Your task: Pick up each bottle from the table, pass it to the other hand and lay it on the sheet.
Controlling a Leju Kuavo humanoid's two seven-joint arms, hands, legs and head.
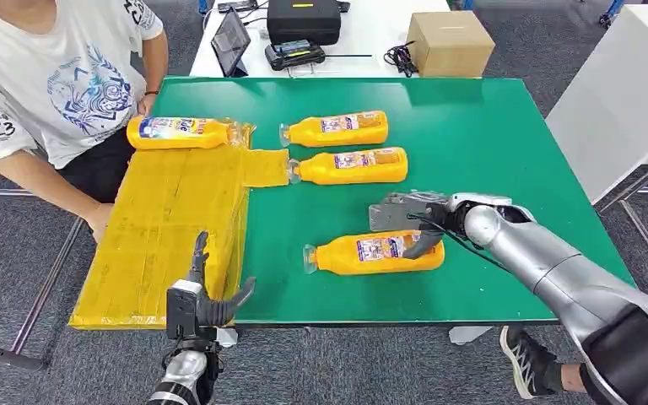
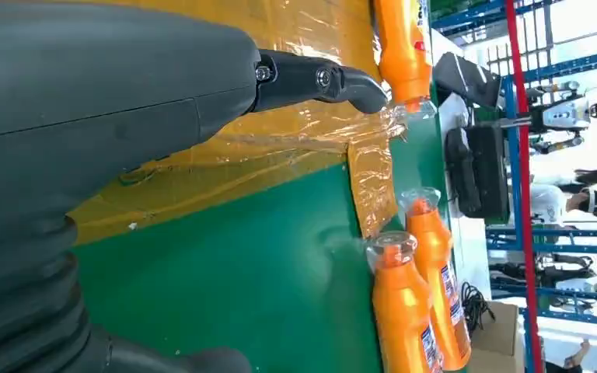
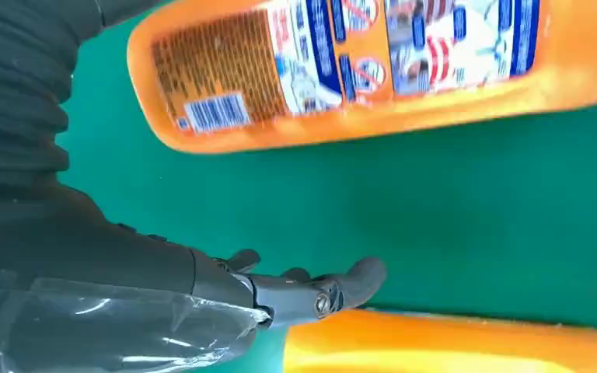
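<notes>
Several orange bottles lie on the green table [image 1: 489,135]. The nearest bottle [image 1: 375,253] [image 3: 451,350] lies on its side, and my right hand [image 1: 418,221] hovers over its base end with fingers spread, a fingertip [image 3: 357,281] just above it. Two more bottles [image 1: 335,129] [image 1: 350,165] [image 3: 357,70] lie farther back, also seen as the pair of bottles [image 2: 404,311] from the left wrist. Another bottle [image 1: 177,132] [image 2: 404,50] rests on the far end of the yellow sheet [image 1: 169,228] [image 2: 202,175]. My left hand [image 1: 207,295] is open and empty at the near table edge by the sheet's corner.
A person in a white shirt [image 1: 51,76] sits at the left, one hand [image 1: 97,221] at the sheet's edge. Behind the green table a white table holds a cardboard box [image 1: 450,42], a black case [image 1: 304,18] and a tablet [image 1: 229,40].
</notes>
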